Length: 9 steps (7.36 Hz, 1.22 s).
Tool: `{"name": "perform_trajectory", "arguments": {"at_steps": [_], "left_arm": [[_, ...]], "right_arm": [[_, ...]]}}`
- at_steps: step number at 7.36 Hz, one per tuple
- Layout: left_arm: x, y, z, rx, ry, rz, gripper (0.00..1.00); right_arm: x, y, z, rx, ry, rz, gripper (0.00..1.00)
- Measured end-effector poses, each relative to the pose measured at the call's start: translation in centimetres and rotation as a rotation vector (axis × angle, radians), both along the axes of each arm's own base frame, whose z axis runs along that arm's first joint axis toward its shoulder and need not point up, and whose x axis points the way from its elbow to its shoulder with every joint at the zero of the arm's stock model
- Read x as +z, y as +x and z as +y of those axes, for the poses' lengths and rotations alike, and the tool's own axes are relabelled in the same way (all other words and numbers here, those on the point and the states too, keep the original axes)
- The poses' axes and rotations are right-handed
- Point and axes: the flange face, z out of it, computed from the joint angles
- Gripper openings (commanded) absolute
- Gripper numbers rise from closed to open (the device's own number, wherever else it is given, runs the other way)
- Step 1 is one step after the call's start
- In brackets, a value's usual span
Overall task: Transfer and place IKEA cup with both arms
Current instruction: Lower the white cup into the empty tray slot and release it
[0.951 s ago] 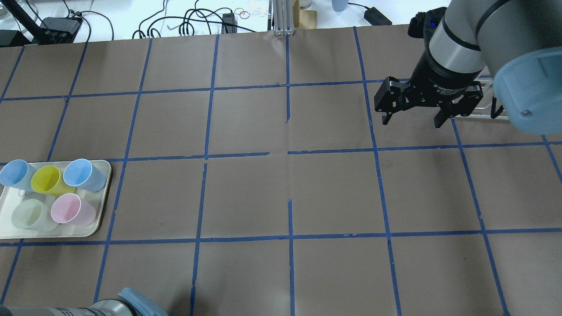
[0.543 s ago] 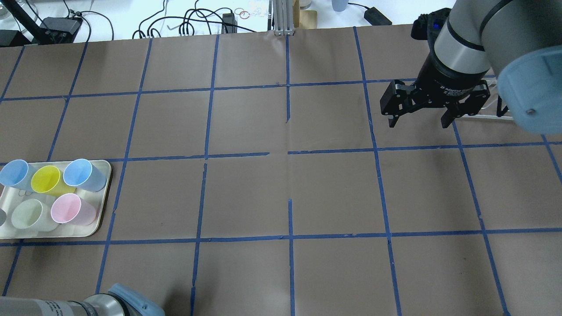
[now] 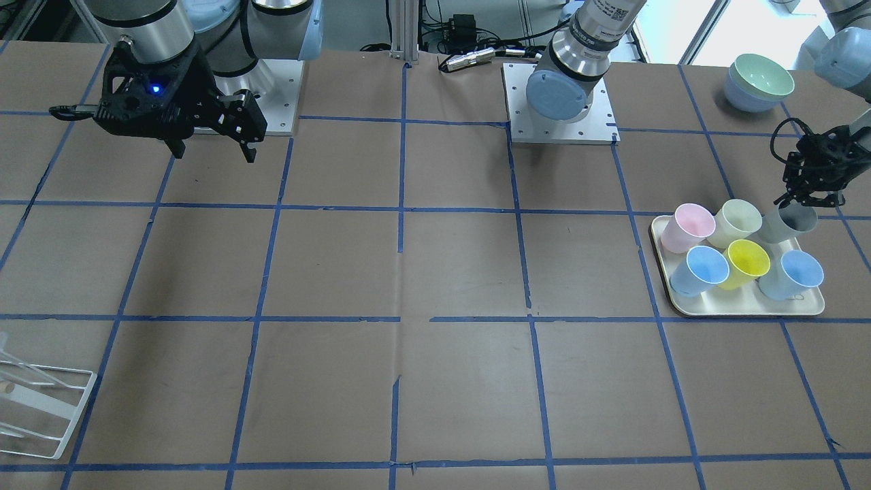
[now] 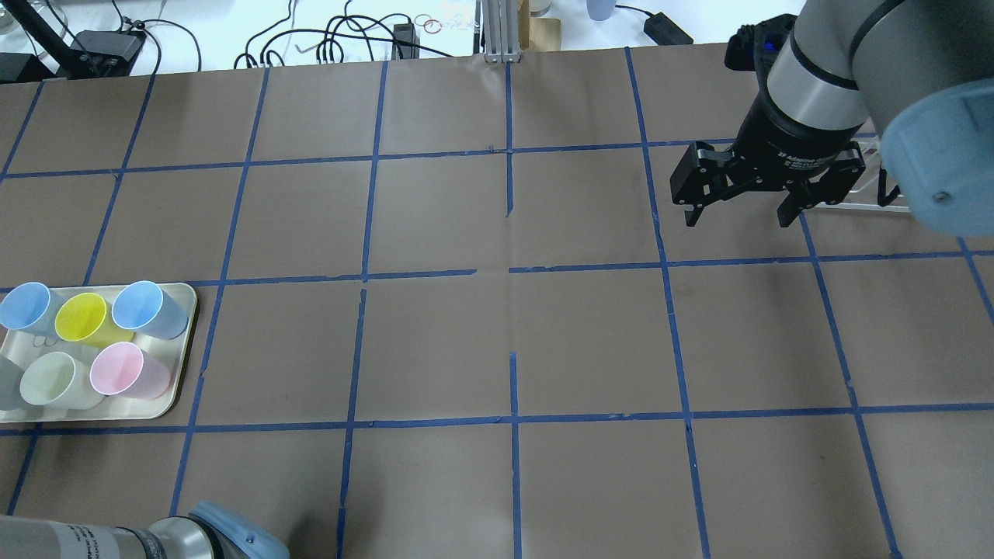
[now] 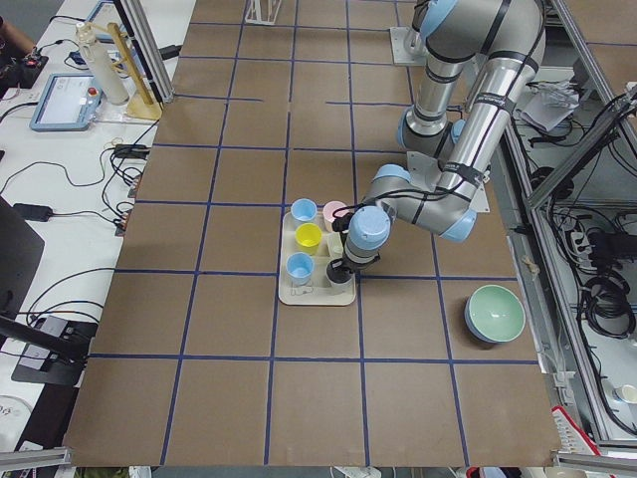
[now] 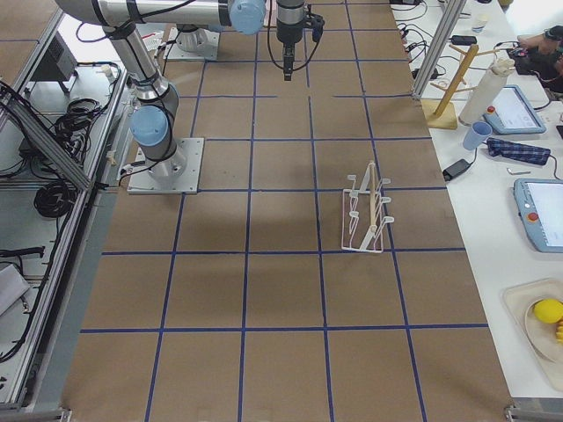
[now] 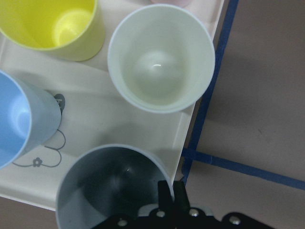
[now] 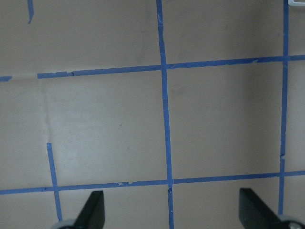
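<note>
The pale grey IKEA cup (image 7: 109, 191) stands upright at the tray's corner, next to the pale green-cream cup (image 7: 159, 57). It also shows in the front view (image 3: 789, 221) and at the left edge of the overhead view (image 4: 4, 384). My left gripper (image 3: 813, 197) is above it, with its fingers (image 7: 166, 195) pinched on the cup's rim. I cannot tell whether the cup rests on the tray (image 3: 748, 309). My right gripper (image 4: 734, 213) is open and empty, hovering over the table far to the right; its spread fingertips (image 8: 93, 210) show in the right wrist view.
The cream tray (image 4: 182, 341) also holds two light-blue cups (image 4: 144, 307), a yellow cup (image 4: 81, 318) and a pink cup (image 4: 124, 369). A white wire rack (image 4: 870, 198) stands well in front of the right gripper. Stacked bowls (image 3: 759, 82) sit near the left arm's side.
The grey cup has come into the overhead view at its left edge, beside the cream cup. The left arm's elbow has shifted left. The right gripper has moved slightly right and stays open.
</note>
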Motion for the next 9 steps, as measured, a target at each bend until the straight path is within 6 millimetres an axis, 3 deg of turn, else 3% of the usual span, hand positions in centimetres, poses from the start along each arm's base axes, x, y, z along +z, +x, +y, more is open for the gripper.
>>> {"name": "perform_trajectory", "arguments": {"at_steps": [1,2,3,6,9], "left_arm": [[-0.4,0.1,-0.1,0.003,-0.007,0.010,0.00],[-0.7,0.1,-0.2,0.006,-0.009,0.015,0.20],[-0.9,0.2,-0.3,0.009,-0.010,0.017,0.99],[-1.1,0.3,-0.3,0.071,0.008,0.019,1.00],[1.3,-0.2,-0.2,0.197,0.036,0.019,1.00]], "right_arm": [[0.0,0.0,0.0,-0.003,0.000,0.000,1.00],[0.0,0.0,0.0,-0.005,0.001,0.000,1.00],[0.0,0.0,0.0,-0.007,0.002,0.001,1.00],[-0.1,-0.1,0.1,-0.008,0.006,0.004,1.00],[-0.1,-0.1,0.1,-0.008,0.005,0.003,1.00]]}}
